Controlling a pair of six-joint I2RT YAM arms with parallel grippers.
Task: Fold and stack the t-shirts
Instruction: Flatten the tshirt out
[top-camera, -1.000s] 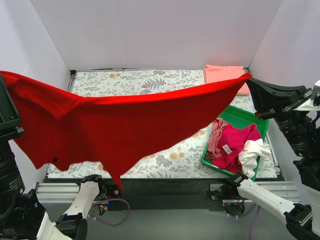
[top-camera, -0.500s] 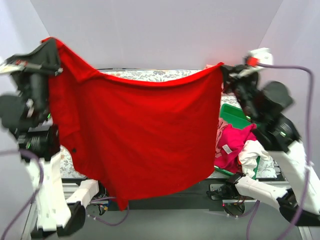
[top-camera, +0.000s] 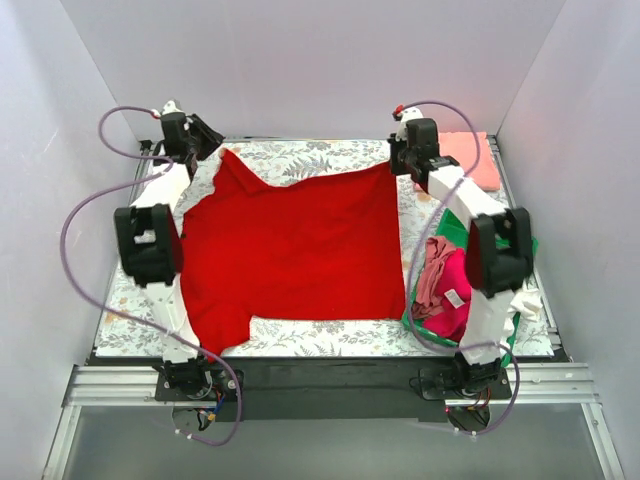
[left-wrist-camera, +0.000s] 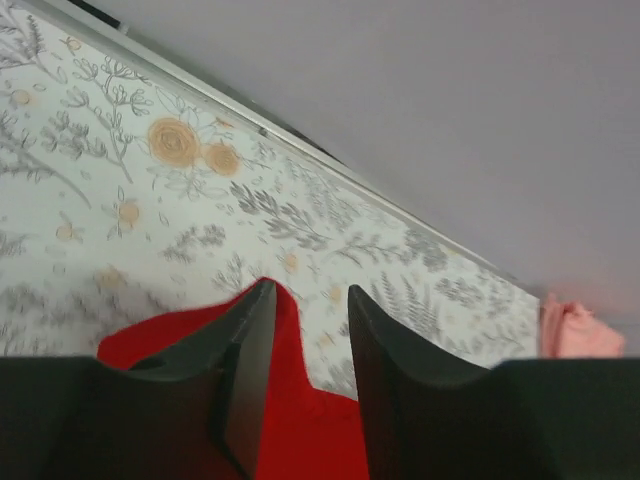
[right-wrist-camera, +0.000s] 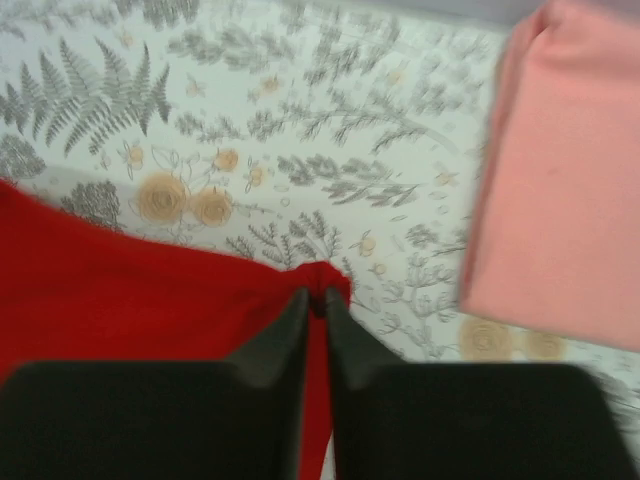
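The bright red t-shirt (top-camera: 290, 250) lies spread flat on the floral table cover (top-camera: 300, 165), one sleeve hanging towards the near left edge. My left gripper (top-camera: 207, 143) (left-wrist-camera: 310, 288) stands open over its far left corner, red cloth (left-wrist-camera: 300, 430) lying loose between the jaws. My right gripper (top-camera: 400, 160) (right-wrist-camera: 315, 295) is at the far right corner, jaws a narrow slit apart with the bunched red corner (right-wrist-camera: 335, 278) pinched at their tips. A folded salmon-pink t-shirt (top-camera: 470, 155) (right-wrist-camera: 570, 180) lies just right of it.
A green bin (top-camera: 528, 243) at the right edge holds magenta (top-camera: 450, 290), dusty pink (top-camera: 432, 262) and white (top-camera: 525, 300) shirts in a heap. Grey walls close in the table at the back and both sides. Both arms stretch far over the table.
The red shirt, held up stretched in the air, has been swung forward and laid flat on the table. The left jaws have opened off its corner; both arms now reach to the far edge.
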